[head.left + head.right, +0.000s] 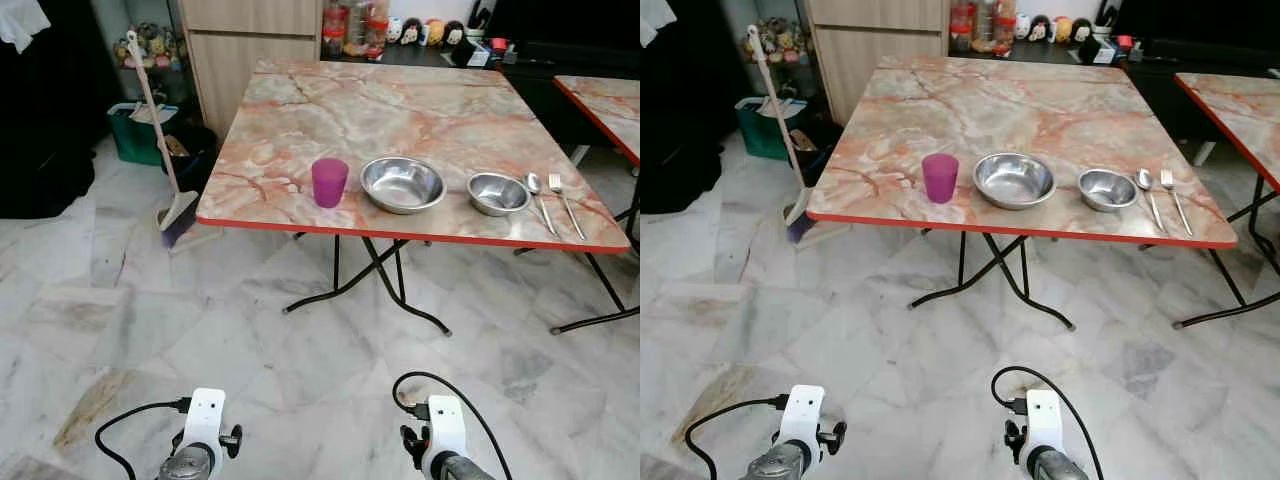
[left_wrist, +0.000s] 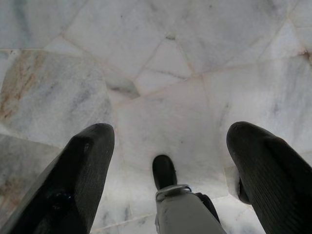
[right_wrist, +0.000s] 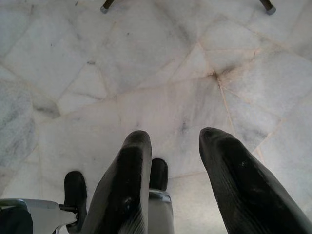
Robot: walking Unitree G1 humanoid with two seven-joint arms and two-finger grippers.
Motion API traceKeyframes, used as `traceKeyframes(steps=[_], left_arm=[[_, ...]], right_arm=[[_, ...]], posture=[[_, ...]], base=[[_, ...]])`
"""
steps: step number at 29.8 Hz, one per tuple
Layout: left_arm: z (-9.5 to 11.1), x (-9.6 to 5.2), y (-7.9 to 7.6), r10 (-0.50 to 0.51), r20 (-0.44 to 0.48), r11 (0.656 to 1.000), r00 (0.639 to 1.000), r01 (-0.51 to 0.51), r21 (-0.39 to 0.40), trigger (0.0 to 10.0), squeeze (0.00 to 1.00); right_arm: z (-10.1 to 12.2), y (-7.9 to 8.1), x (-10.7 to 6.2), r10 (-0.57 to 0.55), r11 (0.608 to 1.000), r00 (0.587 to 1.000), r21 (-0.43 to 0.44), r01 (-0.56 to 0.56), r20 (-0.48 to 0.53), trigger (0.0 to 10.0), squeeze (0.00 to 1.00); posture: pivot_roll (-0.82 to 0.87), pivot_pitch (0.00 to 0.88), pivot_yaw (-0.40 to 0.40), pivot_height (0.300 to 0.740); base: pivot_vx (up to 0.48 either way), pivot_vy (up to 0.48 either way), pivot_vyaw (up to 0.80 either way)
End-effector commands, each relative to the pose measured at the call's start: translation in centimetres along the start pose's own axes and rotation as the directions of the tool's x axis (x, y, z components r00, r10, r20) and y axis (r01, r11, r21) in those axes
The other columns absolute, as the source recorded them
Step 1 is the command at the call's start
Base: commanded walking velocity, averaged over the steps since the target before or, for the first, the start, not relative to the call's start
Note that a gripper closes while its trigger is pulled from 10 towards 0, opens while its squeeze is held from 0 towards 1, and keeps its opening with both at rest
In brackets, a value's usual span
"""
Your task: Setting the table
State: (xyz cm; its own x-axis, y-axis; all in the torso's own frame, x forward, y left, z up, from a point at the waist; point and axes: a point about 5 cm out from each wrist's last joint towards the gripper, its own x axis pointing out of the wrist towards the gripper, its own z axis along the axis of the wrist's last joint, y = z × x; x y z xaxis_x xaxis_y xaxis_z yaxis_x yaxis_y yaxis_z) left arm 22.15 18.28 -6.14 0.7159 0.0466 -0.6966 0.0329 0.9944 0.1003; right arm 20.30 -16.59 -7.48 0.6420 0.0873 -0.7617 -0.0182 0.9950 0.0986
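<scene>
Marble floor tiles stretch between the robot and a folding table with a pink-veined marble-pattern top and a red rim. Along the table's near edge sits a row of things: a purple cup toward the near left corner, then a large steel bowl just beside it, a smaller steel bowl, and a spoon and fork lying side by side toward the near right corner.

By the look of it the setting is largely done — cup, two bowls and cutlery form one tidy place along that edge, nothing tipped or stacked. What might be left (a plate, a second place on the bare far half) cannot be judged from here.

Both arms hang low over the floor, well short of the table. The left gripper has its black fingers spread wide with nothing between them; the right gripper is parted more narrowly, also empty.

A broom leans by a green bin off the table's left edge — clear of the work.
</scene>
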Motion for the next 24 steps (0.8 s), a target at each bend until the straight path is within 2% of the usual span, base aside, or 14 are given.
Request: traceKeyframes(steps=[1, 13, 15, 24], left_arm=[[-0.4, -0.1, -0.2, -0.001, -0.020, 1.000, 1.000, 0.001, 0.011, 10.0, 0.00], [-0.6, -0.1, -0.1, 0.003, -0.022, 1.000, 1.000, -0.003, 0.001, 10.0, 0.00], [-0.3, -0.1, -0.1, 0.003, -0.007, 1.000, 1.000, -0.003, -0.030, 10.0, 0.00], [1.1, 0.2, 0.0, 0.001, 0.061, 0.998, 0.998, 0.002, -0.062, 10.0, 0.00]], right_arm=[[-0.1, -0.4, -0.1, -0.018, 1.000, 1.000, 0.023, 0.017, 0.004, 10.0, 0.00], [-0.2, -0.5, -0.1, -0.023, 0.999, 1.000, 0.025, 0.023, 0.001, 10.0, 0.00], [-0.1, -0.5, -0.1, -0.023, 0.999, 1.000, 0.023, 0.023, 0.004, 10.0, 0.00], [0.1, -0.6, -0.1, -0.023, 1.000, 1.000, 0.021, 0.022, 0.012, 10.0, 0.00]], posture=[[0.09, 0.108, -0.061, 0.740], [0.09, 0.120, -0.064, 0.740], [0.09, 0.118, -0.066, 0.740], [0.09, 0.122, -0.072, 0.740]], base=[[0.000, -0.480, 0.00], [0.000, -0.462, 0.00], [0.000, 0.000, 0.00], [0.000, 0.000, 0.00]])
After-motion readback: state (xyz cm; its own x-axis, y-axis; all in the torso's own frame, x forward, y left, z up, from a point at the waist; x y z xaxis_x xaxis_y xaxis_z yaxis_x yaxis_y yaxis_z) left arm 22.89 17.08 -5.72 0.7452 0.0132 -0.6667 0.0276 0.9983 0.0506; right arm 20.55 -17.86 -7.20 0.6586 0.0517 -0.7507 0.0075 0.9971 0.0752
